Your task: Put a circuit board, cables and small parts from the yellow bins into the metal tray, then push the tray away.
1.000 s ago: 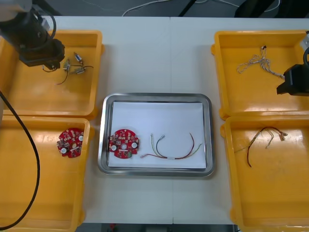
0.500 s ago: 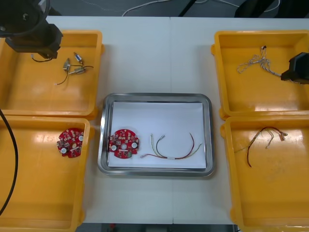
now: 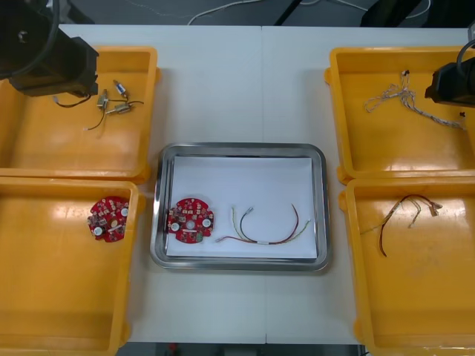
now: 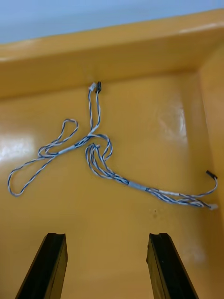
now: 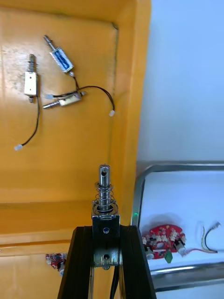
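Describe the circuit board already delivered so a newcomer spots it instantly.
Find the central metal tray. At its left end, beside the red and yellow cable, lies the round red circuit board; its twin sits outside, in a yellow bin.

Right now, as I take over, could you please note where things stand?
Left pincer: shut on a small metal part over the far left yellow bin.
Right pincer: open, above the twisted blue and white cable in the far right yellow bin.
Done: a round red circuit board and a red and yellow cable lie in the metal tray.
Left to do: place the held part, fetch the blue and white cable, push the tray away.
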Robot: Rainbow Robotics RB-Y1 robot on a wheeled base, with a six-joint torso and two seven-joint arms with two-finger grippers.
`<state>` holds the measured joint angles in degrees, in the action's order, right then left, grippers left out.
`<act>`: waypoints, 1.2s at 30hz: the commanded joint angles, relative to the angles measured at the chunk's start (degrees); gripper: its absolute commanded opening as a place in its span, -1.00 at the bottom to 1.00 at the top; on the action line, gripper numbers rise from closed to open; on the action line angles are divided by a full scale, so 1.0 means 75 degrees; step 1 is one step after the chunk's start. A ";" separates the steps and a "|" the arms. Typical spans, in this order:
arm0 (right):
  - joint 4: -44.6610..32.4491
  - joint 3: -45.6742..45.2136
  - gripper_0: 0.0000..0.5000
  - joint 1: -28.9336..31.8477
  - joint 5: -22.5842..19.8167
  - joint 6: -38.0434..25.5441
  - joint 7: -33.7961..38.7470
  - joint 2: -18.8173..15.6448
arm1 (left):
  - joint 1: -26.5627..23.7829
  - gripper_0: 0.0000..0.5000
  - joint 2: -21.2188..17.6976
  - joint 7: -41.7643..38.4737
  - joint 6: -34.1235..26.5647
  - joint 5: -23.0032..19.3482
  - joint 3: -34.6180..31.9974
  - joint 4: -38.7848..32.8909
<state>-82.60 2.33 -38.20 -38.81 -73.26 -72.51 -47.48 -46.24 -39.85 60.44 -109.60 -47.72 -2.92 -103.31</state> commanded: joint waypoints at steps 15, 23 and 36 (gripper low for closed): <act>0.2048 0.0826 1.00 -0.0766 -0.0720 0.2162 -0.3058 -0.0571 | 0.0845 -1.00 -0.0558 -0.3195 -0.0054 -0.0844 0.1174 -0.2198; 0.3209 0.1400 1.00 -0.1188 -0.1247 0.3240 -0.3433 -0.0360 | 0.0588 -1.00 -0.0570 -0.4132 -0.0054 -0.0762 0.2252 -0.2245; 0.3771 0.1517 1.00 -0.1282 -0.1259 0.3580 -0.3468 0.0226 | 0.0060 -1.00 -0.0335 -0.4531 0.0738 -0.0352 0.3705 -0.1506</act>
<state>-55.24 13.26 -45.15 -47.75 -47.82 -98.17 -47.02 -41.54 -41.86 30.55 -106.14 -51.87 22.02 -116.60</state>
